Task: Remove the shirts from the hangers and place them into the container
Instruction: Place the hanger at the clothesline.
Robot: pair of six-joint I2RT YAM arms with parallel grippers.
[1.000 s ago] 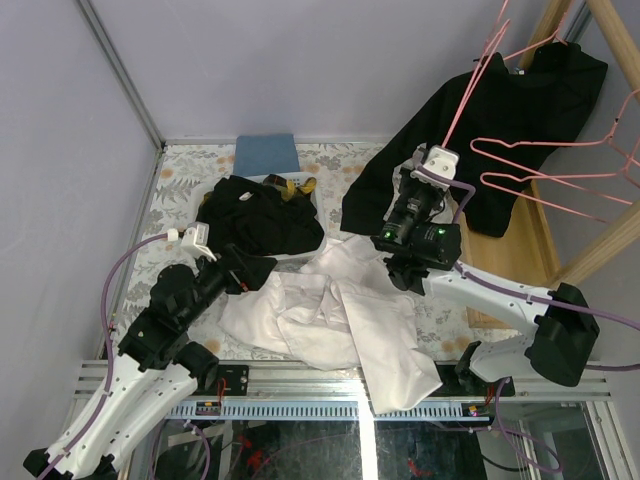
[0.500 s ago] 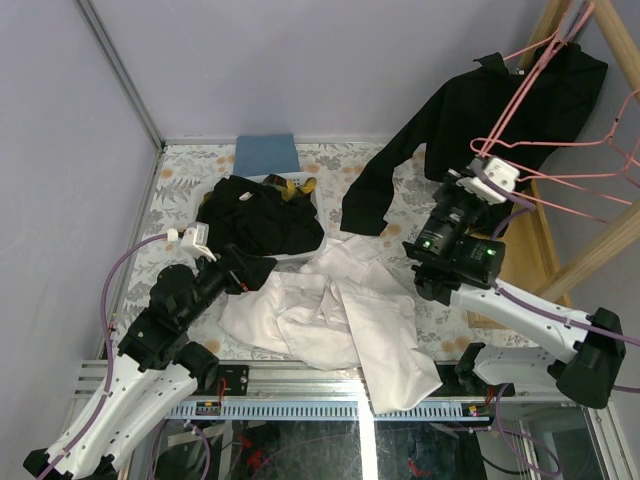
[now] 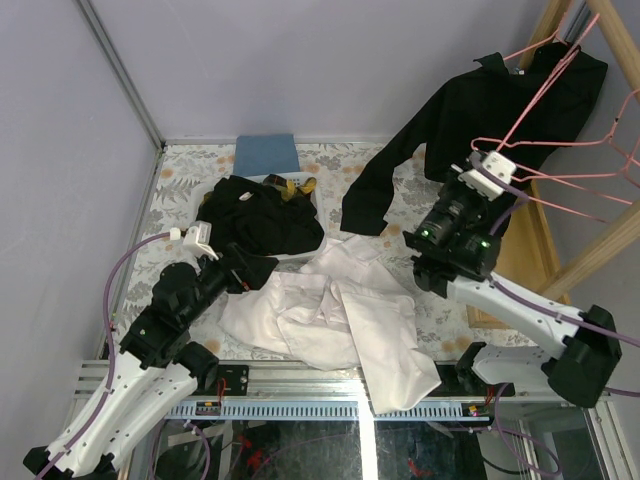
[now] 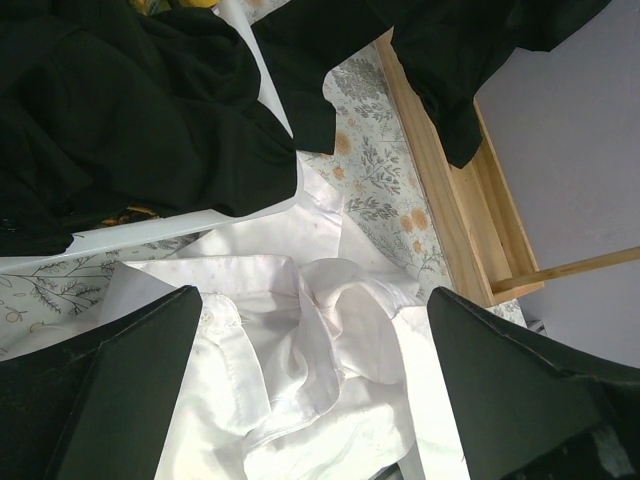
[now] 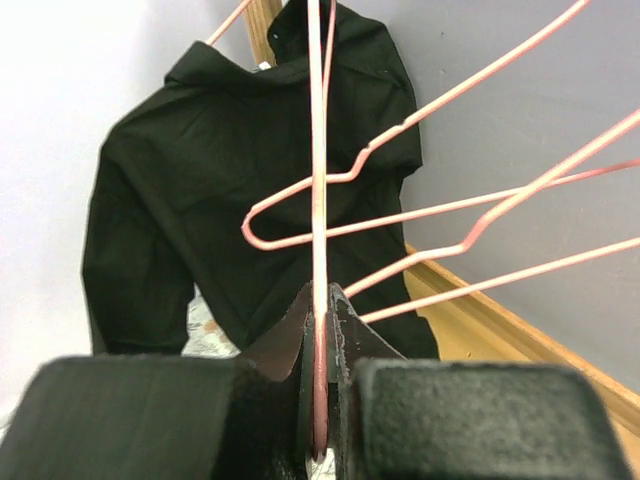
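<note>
Right gripper (image 5: pixel 318 335) clamped shut on a pink wire hanger (image 5: pixel 320 190) at far right, by the hanging black shirt (image 5: pixel 200 180). Left gripper (image 4: pixel 310 400) wide open, holding nothing, above the white shirt (image 3: pixel 340 320) lying crumpled near centre. White basket (image 4: pixel 170 228), far left, contains crumpled black shirts (image 3: pixel 260 215).

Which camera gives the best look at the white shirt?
The top view: nearly the whole white shirt lies crumpled on the table. The left wrist view shows only a bunched part; the right wrist view shows none of it.
</note>
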